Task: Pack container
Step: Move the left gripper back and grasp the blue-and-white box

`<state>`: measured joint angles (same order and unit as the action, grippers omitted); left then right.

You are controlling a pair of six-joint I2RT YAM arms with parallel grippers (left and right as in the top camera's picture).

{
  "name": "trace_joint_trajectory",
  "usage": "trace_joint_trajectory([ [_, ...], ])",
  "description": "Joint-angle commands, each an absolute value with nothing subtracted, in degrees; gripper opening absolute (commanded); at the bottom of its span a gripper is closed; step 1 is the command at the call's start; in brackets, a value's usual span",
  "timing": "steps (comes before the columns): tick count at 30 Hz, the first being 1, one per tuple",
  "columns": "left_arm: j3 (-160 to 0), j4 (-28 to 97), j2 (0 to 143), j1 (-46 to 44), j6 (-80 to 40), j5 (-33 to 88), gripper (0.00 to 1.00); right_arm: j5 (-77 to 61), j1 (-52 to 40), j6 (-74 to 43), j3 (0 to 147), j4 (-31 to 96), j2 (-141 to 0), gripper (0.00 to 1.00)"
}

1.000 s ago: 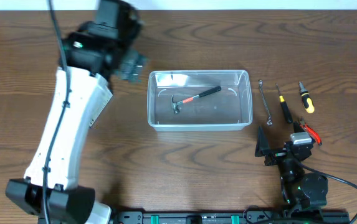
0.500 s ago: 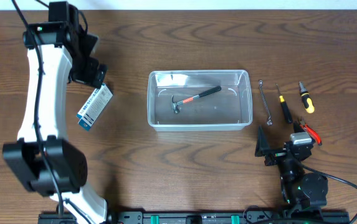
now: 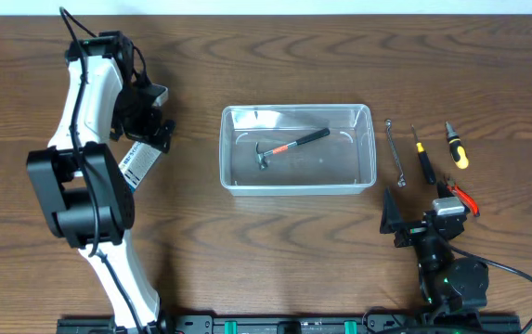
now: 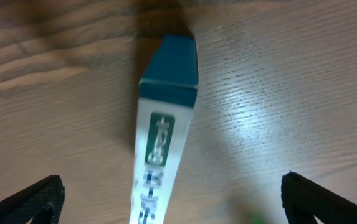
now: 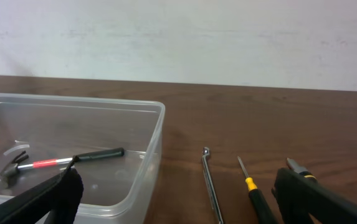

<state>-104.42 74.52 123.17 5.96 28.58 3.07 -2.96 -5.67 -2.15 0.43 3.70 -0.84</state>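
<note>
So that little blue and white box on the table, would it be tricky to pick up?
Probably light: the box looks like thin cardboard, so a hard squeeze might crush it. Long, narrow and flat-sided, it likely won't roll on the table, but a push near one end would probably spin it.

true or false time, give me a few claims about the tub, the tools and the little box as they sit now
The hammer lies inside the container. True.
The wrench is in the container too. False: it lies on the table, outside the container.
The left arm's jaws are shut on the blue-and-white box. False: they stand open, clear of it.
The black-handled screwdriver lies outside the container. True.
</note>
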Motion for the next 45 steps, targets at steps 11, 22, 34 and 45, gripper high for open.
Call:
trace_joint_trajectory([
  [11,-103.7,73.2,127.0,8.1,30.4,5.7,0.88,-2.8,-4.8,-2.1,0.3,3.9,-0.4,0.99],
  [22,-102.3,71.7,127.1,8.4,30.5,7.1,0.82,-2.8,-4.8,-2.1,0.3,3.9,-0.4,0.99],
  [34,-100.8,71.5,127.1,8.4,30.4,7.1,0.64,-2.8,-4.8,-2.1,0.3,3.9,-0.4,0.99],
  [45,-97.1,70.0,127.1,8.4,30.2,7.1,0.28,-2.8,-4.8,-2.1,0.3,3.9,-0.4,0.99],
])
